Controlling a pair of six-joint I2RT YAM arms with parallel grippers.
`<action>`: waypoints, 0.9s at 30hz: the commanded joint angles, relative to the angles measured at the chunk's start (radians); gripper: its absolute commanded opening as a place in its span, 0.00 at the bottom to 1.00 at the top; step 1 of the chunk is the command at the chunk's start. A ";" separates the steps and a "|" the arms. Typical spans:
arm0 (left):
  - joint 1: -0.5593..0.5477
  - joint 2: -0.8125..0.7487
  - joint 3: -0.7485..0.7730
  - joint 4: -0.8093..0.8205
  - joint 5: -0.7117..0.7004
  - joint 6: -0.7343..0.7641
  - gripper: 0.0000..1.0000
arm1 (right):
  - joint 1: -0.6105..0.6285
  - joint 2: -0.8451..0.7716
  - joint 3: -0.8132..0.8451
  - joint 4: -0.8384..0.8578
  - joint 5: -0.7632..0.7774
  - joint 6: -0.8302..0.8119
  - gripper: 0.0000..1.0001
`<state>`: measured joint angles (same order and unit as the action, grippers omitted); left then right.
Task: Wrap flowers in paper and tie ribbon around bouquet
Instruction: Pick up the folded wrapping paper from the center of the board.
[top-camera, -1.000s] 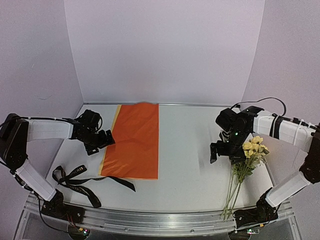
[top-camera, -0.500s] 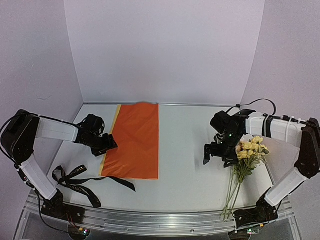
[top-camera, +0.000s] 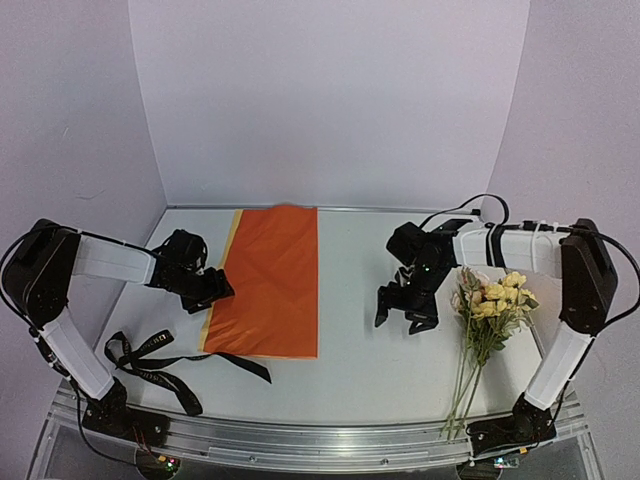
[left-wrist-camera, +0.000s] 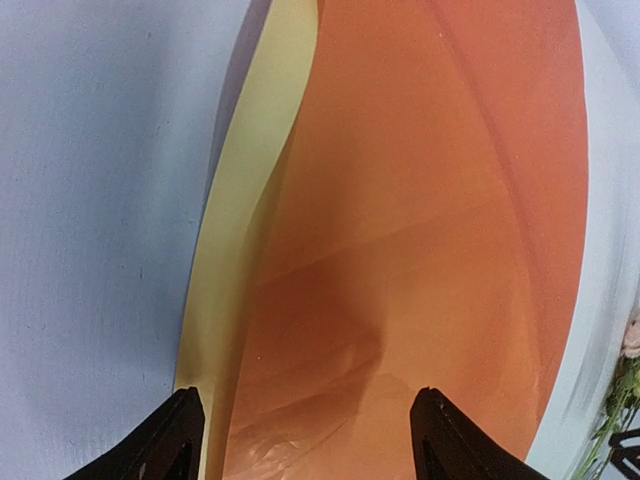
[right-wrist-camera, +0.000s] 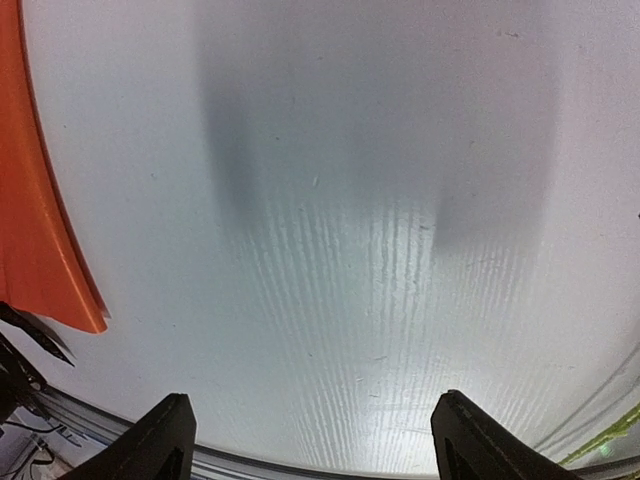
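Top view – table (top-camera: 370, 375): pale surface bearing the paper, the ribbon and the flowers, each lying apart from the others.
Top view – paper (top-camera: 268, 280): flat on the left half, orange side up, with a yellow strip showing along its left edge.
Top view – ribbon (top-camera: 158, 365): loose black loops near the front left, one tail running along the paper's near edge.
Top view – flowers (top-camera: 492, 300): on the right side, blooms toward the back, stems pointing to the near edge.
Top view – left gripper (top-camera: 210, 290): low at the paper's left edge, arm reaching in from the left wall.
Top view – right gripper (top-camera: 405, 312): pointing down over bare table between paper and flowers, just left of the blooms, forearm stretched leftward.
Left wrist view – left gripper (left-wrist-camera: 305, 445): jaws spread wide; the paper's (left-wrist-camera: 430, 250) left edge runs between the fingertips (left-wrist-camera: 165, 440), nothing pinched.
Left wrist view – flowers (left-wrist-camera: 628, 395): a sliver at the far right edge.
Right wrist view – right gripper (right-wrist-camera: 320, 445): jaws wide apart over bare table (right-wrist-camera: 340, 250), holding nothing.
Right wrist view – paper (right-wrist-camera: 35, 220): orange corner at the left edge, the ribbon's (right-wrist-camera: 35, 338) tail just below it.
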<state>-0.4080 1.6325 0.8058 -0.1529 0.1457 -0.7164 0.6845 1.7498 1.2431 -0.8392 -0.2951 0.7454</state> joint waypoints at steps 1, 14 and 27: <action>0.004 0.019 0.008 0.044 0.052 0.027 0.68 | 0.021 0.059 0.068 0.039 -0.032 0.049 0.78; 0.005 0.029 0.029 0.057 0.094 0.028 0.39 | 0.099 0.263 0.242 0.111 -0.070 0.126 0.58; 0.004 -0.096 0.124 -0.043 0.143 0.056 0.00 | 0.137 0.440 0.377 0.185 -0.103 0.199 0.33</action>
<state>-0.4065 1.6398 0.8378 -0.1635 0.2625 -0.6816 0.8084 2.1493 1.5596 -0.6814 -0.3877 0.9124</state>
